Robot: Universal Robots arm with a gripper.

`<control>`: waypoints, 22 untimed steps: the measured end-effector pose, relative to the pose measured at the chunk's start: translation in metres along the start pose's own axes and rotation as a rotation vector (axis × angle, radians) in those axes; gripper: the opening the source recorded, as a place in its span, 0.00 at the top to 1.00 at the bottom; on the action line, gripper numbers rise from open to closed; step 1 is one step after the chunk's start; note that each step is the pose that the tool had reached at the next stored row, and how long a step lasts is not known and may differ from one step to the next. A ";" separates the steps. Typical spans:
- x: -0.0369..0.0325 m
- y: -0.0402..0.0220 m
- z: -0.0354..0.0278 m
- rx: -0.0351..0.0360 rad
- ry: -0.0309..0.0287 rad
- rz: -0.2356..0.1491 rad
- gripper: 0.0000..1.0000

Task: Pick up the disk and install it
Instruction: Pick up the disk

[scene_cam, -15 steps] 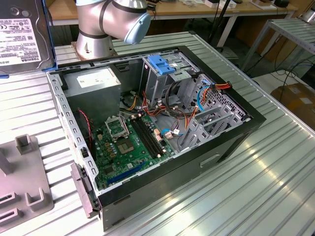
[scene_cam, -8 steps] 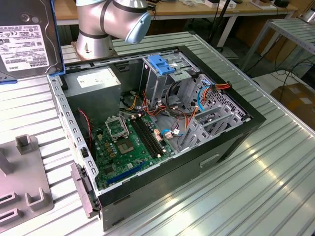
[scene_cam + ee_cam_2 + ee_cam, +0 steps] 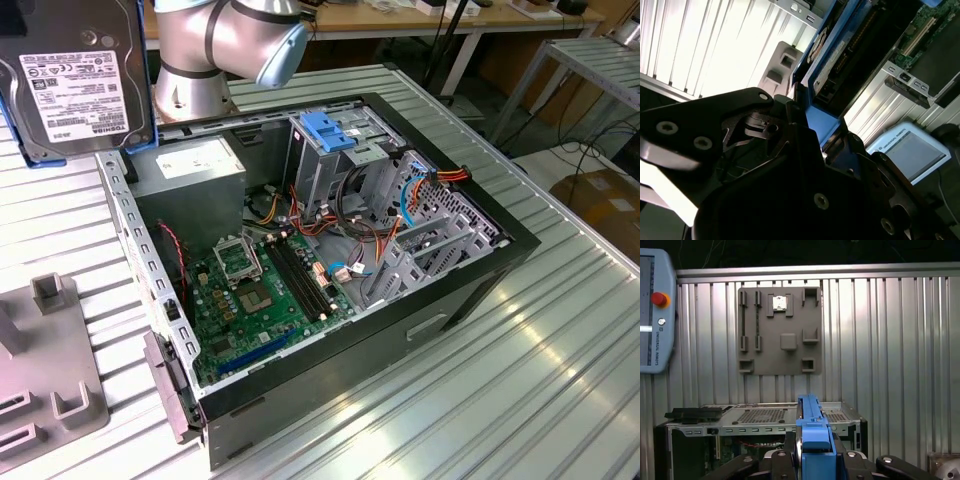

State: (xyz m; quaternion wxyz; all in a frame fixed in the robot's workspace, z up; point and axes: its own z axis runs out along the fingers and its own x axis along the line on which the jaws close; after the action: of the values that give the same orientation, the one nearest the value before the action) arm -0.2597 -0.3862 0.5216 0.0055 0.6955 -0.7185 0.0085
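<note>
End effector (image 3: 815,461) is clamped tight on the blue rail end of the disk (image 3: 809,422). So the disk's in the air, not in the case (image 3: 400,340). In both wrist views its long axis runs straight out from the jaws, edge-on to the first wrist view. In the exterior view the disk (image 3: 70,75) hangs at the far left, label facing the camera. That's well apart from the cage (image 3: 335,175) with the blue latch (image 3: 328,130), which sits off toward the exterior view's right. The cables (image 3: 400,205) bunched just beside the cage look like the snag risk. A grey plate (image 3: 780,330) lies on the counter (image 3: 520,400) beside the case.
</note>
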 end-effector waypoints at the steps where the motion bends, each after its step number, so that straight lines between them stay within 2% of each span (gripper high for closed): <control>1: -0.0001 -0.0018 0.0001 0.0000 0.0001 0.000 0.63; 7: -0.0003 -0.0123 0.0011 -0.0001 0.0003 0.000 0.63; 17: -0.0002 -0.0238 0.0027 -0.0001 0.0004 0.000 0.63; 22: -0.0005 -0.0365 0.0037 0.0000 0.0006 0.000 0.63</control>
State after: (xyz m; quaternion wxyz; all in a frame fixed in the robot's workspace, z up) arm -0.2232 -0.3870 0.5180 0.0058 0.6955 -0.7185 0.0087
